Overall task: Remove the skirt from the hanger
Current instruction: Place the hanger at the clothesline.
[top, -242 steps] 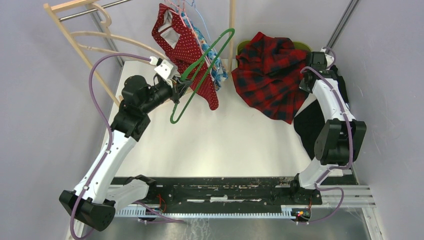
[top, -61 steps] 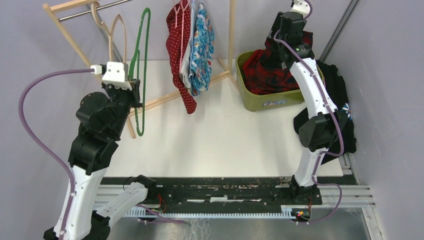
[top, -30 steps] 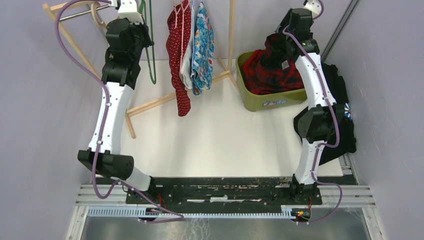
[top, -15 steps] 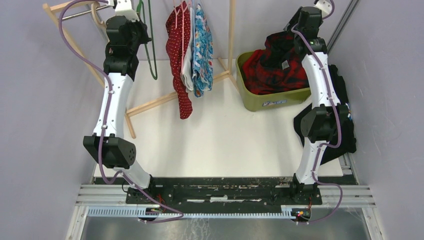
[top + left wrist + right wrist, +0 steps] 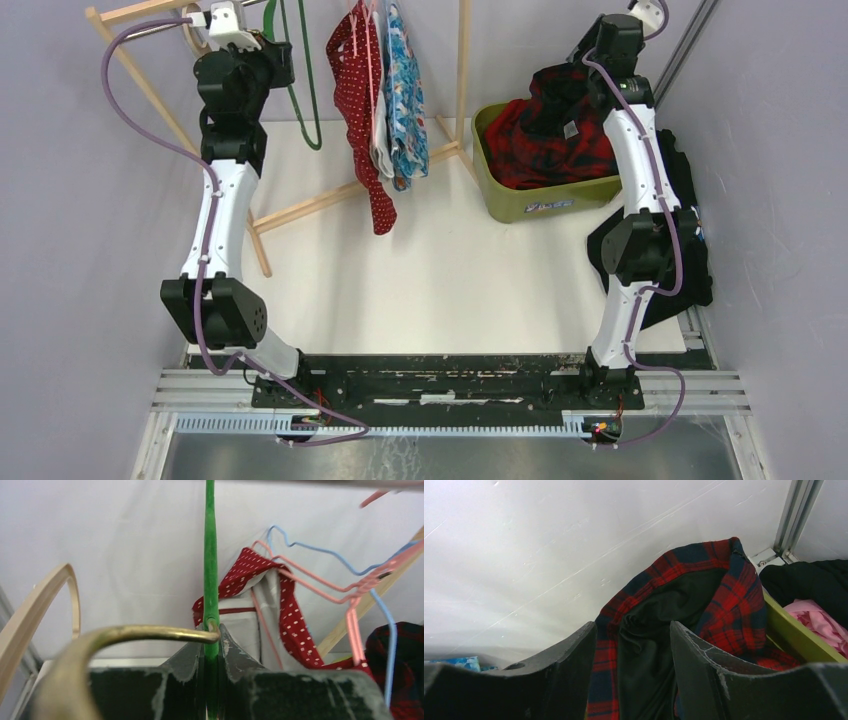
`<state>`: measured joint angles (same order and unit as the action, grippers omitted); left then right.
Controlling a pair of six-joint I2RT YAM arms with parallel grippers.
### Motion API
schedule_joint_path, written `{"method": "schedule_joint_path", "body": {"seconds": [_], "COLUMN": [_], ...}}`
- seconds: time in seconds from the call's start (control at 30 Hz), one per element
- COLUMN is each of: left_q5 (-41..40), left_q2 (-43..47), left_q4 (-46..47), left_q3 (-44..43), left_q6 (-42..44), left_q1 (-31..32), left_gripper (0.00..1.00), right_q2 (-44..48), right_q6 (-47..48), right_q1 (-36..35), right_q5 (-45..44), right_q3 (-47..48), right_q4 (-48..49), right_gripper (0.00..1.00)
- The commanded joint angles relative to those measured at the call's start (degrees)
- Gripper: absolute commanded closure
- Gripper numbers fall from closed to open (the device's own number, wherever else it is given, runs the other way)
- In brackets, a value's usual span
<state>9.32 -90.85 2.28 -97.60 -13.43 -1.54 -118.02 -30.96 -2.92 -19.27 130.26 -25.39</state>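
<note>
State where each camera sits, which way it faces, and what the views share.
Top external: above and behind the bases, looking down on table, wooden rack, green bin; left arm and right arm show.
Left wrist: on the left arm, facing the back wall; left gripper shut on green hanger.
Right wrist: on the right arm, looking past open right gripper at plaid skirt.
Shared: top and left wrist, green hanger; top and right wrist, plaid skirt.

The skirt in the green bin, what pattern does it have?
The skirt is red and dark-blue plaid with a black lining; the right wrist view shows it best.
</note>
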Motion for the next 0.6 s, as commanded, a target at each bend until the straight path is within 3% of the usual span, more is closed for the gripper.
{"method": "schedule_joint_path", "body": {"seconds": [0.0,0.2,0.3,0.47,0.57], "left_q5": [5.2,10.4,8.2,13.3,11.9], "left_q2": [2.1,2.7,3.0,4.7,4.2], "left_q4": [10.5,16.1,11.6,14.0,10.5], "left_q3": [-2.6,-1.9,-3.9,-2.7,-4.3], "left_q6": [-6.7,-12.3,-11.1,-8.6,-7.1], "left_q1": [-0.1,0.1,0.1,0.1,0.1], "left_gripper": [0.97,0.97,0.97,0.97,0.97], "right_q2": [1.7,1.9,2.2,2.4,2.6], "right_q6": [-1.6,-1.7,-2.0,-2.8,-3.0], "right_q1": [0.7,0.8,0.8,0.8,0.7], "right_q5": [1.1,1.2,1.4,2.0,2.4], "right_q3": [0.1,-0.2,-0.4,-0.6,-0.6], "right_q4": [1.0,1.0,1.1,1.2,1.3], "right_gripper": [0.39,0.40,0.40,0.41,0.41]}}
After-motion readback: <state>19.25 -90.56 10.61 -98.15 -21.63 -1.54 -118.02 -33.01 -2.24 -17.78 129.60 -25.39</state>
